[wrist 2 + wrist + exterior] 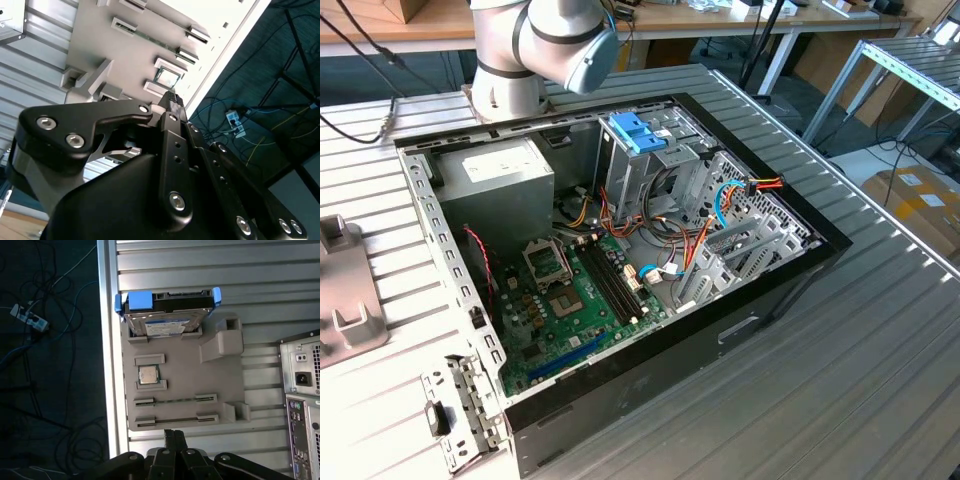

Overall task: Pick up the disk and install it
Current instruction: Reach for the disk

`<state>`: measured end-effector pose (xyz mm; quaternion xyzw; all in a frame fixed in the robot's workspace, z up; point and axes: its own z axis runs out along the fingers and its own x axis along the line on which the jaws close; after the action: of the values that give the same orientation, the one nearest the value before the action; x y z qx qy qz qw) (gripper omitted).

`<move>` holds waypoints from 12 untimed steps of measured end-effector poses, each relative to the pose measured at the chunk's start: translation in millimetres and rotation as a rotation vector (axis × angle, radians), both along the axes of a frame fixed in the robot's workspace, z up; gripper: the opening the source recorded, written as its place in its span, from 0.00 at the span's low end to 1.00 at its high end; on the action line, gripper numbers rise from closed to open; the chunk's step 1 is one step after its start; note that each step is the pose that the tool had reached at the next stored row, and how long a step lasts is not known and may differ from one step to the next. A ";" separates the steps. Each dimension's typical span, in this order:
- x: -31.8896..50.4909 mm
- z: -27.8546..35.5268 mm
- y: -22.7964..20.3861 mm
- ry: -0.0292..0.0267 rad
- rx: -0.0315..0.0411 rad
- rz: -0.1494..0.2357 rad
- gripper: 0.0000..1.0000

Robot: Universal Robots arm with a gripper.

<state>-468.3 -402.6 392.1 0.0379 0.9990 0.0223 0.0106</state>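
Disk (167, 315), flat dark metal with white-and-blue label and blue side pieces, sits in a grey moulded tray (190, 382) at the edge of the ribbed aluminium surface (200, 260). The black hand (173, 432) hovers apart, fingers (169, 438) pinched together, empty. Cables (47, 282) and a power strip (30, 317) cross the dark floor (20, 450).

The disk (167, 315) is a flat, dark metal drive with a white-and-blue label and blue plastic pieces at both ends. It rests propped in a slot at one end of the grey holder (200, 382), label showing, nothing touching it.
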 end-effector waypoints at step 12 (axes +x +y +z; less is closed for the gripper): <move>-10.4 -0.3 0.1 0.0000 0.0001 0.000 0.11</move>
<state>-478.7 -402.5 391.8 0.0379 0.9990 0.0223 0.0106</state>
